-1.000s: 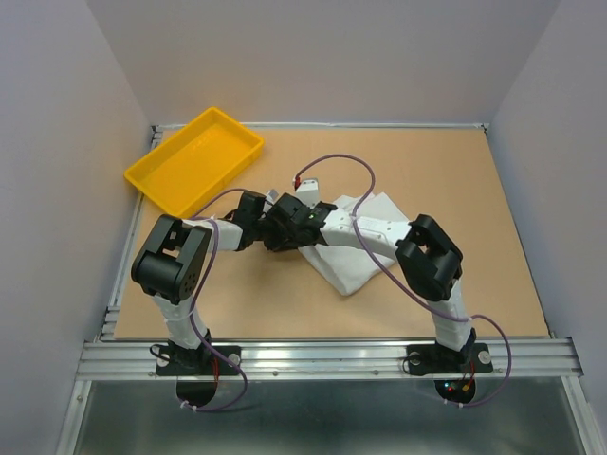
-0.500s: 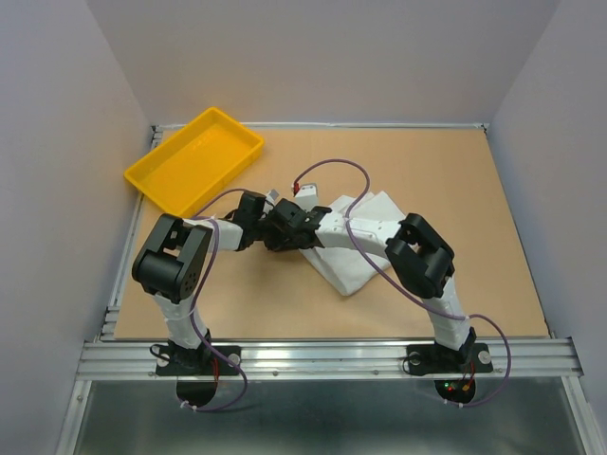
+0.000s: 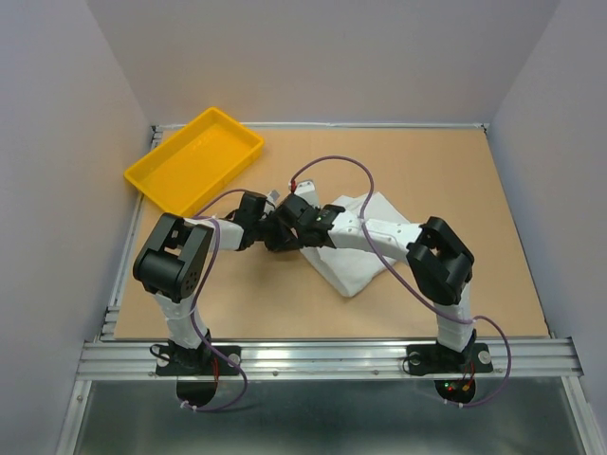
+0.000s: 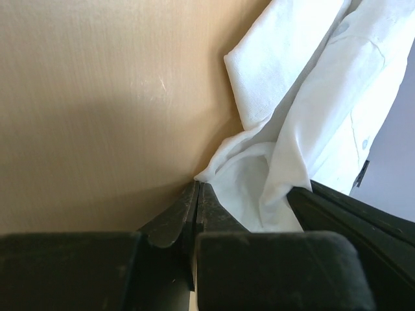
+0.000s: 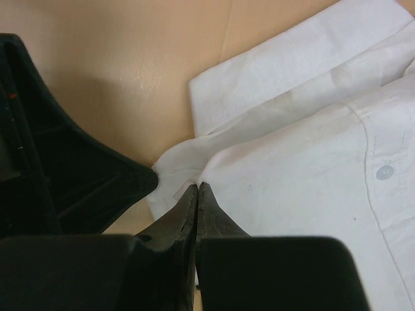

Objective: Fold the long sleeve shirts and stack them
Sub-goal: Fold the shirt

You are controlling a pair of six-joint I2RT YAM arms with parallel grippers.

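The left gripper point(image 4: 196, 189) and right gripper point(image 5: 198, 188) are seen closed at the edge of the white shirt point(image 3: 353, 270), laid mid-table on the tan board point(image 3: 455, 199) enclosed by grey walls point(image 3: 322, 57).

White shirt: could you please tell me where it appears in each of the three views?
Top external: white shirt, mid-table, just right of centre.
Left wrist: right half, top to bottom.
Right wrist: centre and right side.
Shared landmark: the tan table.
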